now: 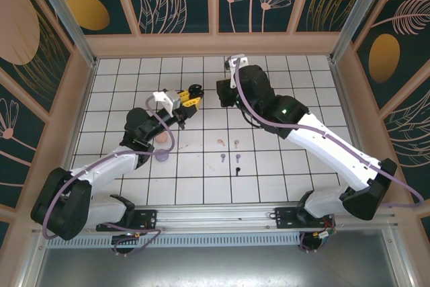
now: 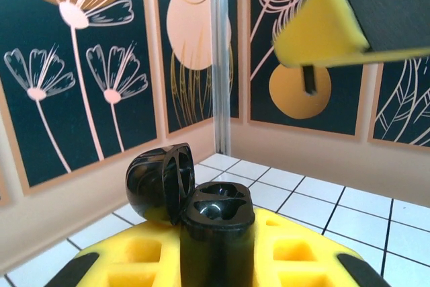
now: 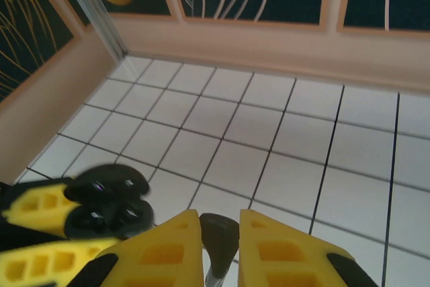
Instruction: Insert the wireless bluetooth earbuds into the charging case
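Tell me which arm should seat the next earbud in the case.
Likely the right. The right gripper is shut on a black earbud close to the open charging case, which the left gripper is clamping.

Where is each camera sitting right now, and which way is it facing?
Top external: above and behind the arm bases, looking down on the tiled table; both arms show, left hand and right hand close together.
Left wrist: on the left wrist, looking level toward a corner post; its yellow fingers grip the open charging case.
Right wrist: on the right wrist, tilted down at the tiles; its yellow pads pinch a black earbud.
Shared: both wrist views show the charging case.
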